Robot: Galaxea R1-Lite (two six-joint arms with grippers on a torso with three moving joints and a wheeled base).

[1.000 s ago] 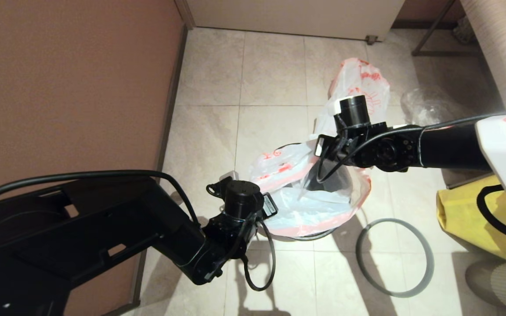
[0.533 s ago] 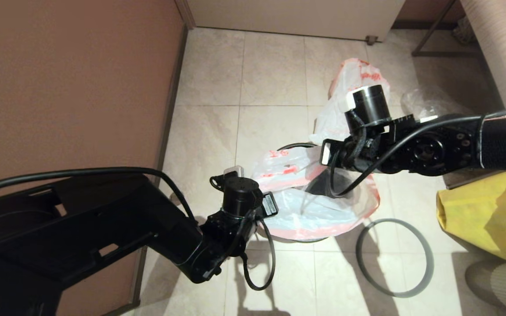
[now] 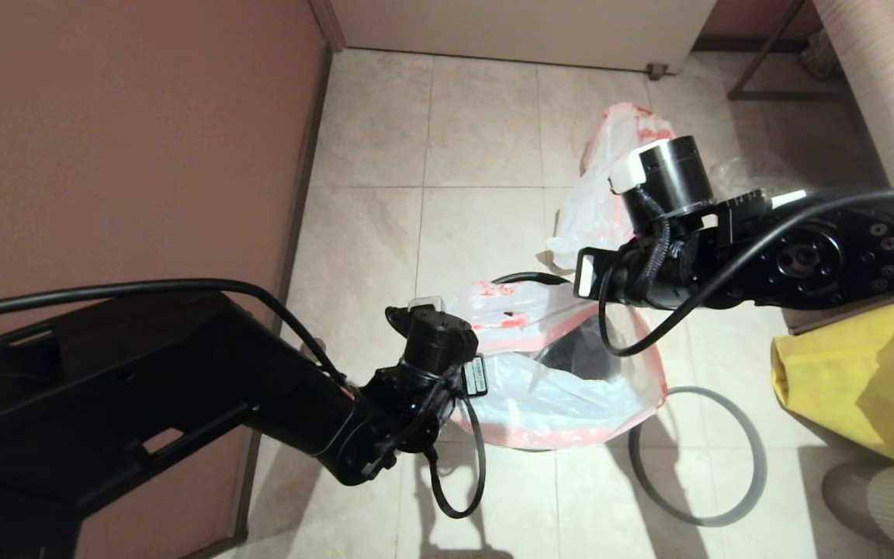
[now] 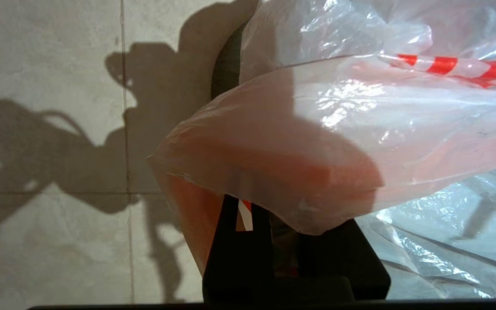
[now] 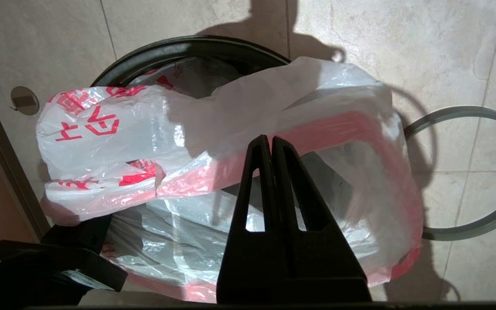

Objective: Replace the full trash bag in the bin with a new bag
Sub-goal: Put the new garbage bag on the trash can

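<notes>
The new bag [image 3: 563,396], limp white plastic with red characters and a pink band, is spread over the mouth of the black bin [image 3: 524,277]. My left gripper [image 4: 274,211] is partly open at the bag's rim at the bin's left side, and plastic drapes over its fingers. Above the bin's middle, my right gripper [image 5: 270,138] is shut with its tips in the pink band of the new bag [image 5: 101,129]. The full trash bag [image 3: 602,202] stands on the floor behind the bin, partly hidden by my right wrist.
The grey ring rim [image 3: 757,466] lies flat on the tiles right of the bin. A yellow fabric bag [image 3: 850,388] sits at the far right and a clear bag [image 3: 734,175] behind my right arm. A brown wall [image 3: 105,155] runs along the left.
My right arm has shifted slightly right, drawing the bag's mouth wider to the right. My left gripper has shifted slightly nearer, still at the rim.
</notes>
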